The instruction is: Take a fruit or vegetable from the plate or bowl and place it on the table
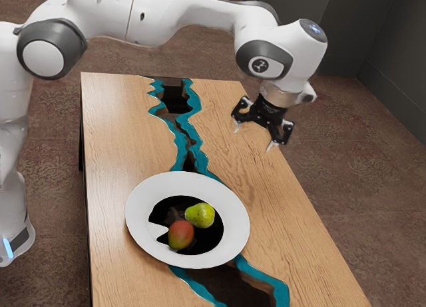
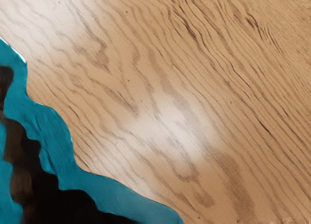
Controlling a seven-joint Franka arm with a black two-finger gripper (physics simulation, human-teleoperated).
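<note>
Yellow-green pear (image 1: 203,216) lies beside, seemingly touching, the red-green mango (image 1: 180,235) within the rim of the round white plate (image 1: 141,217). Black two-finger gripper (image 1: 253,138), wide open and empty, should centre above the pear and descend vertically, fingers clear of mango and rim.

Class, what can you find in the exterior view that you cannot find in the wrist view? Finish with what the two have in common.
Exterior view: the white arm with its open black pincer, the white-rimmed plate holding a green pear and a red-and-green mango, and the floor.
Wrist view: a close-up of fine grain lines, with pale glare.
Both: the wooden tabletop and its dark, teal-edged band.
</note>
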